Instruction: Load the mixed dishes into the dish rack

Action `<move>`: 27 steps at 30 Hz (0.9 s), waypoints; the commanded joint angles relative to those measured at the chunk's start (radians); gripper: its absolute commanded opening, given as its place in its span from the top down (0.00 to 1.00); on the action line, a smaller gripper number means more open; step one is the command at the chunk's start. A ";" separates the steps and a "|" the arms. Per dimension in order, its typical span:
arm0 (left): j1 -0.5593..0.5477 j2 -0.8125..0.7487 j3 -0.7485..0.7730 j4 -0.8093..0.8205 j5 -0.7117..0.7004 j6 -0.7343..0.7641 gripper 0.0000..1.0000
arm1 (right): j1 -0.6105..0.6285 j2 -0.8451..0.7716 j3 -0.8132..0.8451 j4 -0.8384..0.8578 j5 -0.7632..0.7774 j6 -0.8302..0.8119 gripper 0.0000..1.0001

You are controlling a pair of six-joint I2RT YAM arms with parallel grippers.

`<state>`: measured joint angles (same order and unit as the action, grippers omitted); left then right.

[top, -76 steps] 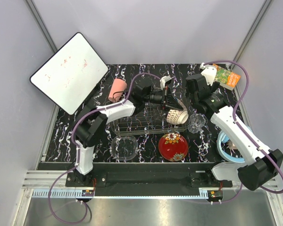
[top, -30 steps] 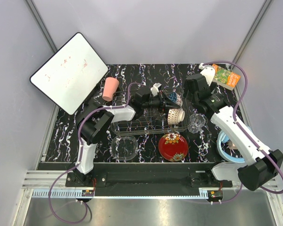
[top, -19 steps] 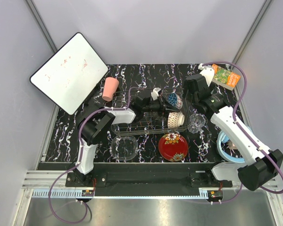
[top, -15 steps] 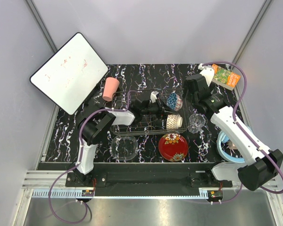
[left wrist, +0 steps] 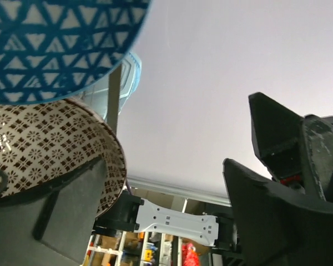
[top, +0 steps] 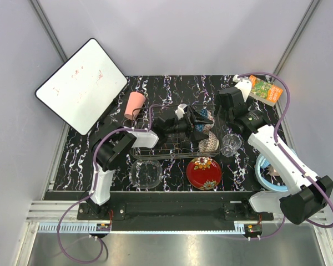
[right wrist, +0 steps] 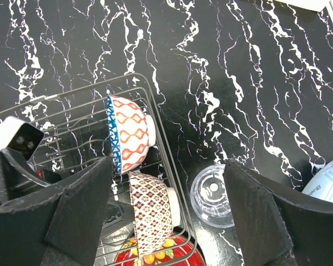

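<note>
The dish rack lies mid-table. A blue patterned bowl and a beige patterned bowl stand on edge at its right end. My left gripper is open inside the rack beside them. In the left wrist view one finger sits against the beige bowl, under the blue bowl. My right gripper hovers open above the rack's right edge, holding nothing. A small clear glass stands just right of the rack. The red floral plate and clear glass bowl lie in front. A pink cup is at the rack's far left corner.
A white board leans at the far left. The green-orange book lies at the far right corner, and blue headphones sit by the right arm's base. Grey walls close in both sides.
My left gripper has gone from shut to wide open beside the two bowls. The beige bowl now stands on edge in the rack. The right arm has barely moved.
</note>
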<state>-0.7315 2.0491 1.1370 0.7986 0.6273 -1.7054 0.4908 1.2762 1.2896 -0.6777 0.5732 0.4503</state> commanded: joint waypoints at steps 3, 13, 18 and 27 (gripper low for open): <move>0.009 -0.093 0.009 0.099 -0.002 0.052 0.01 | -0.003 -0.011 0.011 0.026 -0.041 0.008 0.12; 0.239 -0.283 0.029 -0.252 0.146 0.403 0.01 | -0.003 0.020 0.031 0.023 -0.065 -0.018 0.11; 0.389 -0.300 0.323 -0.975 0.141 1.026 0.01 | -0.003 0.048 0.079 0.044 -0.110 -0.004 0.11; 0.544 0.112 1.280 -1.813 -0.377 1.572 0.01 | -0.003 0.106 0.086 0.155 -0.196 0.001 0.11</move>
<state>-0.2554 2.0403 2.2105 -0.6628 0.4507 -0.3798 0.4908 1.3434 1.3304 -0.6151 0.4404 0.4461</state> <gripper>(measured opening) 0.988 0.892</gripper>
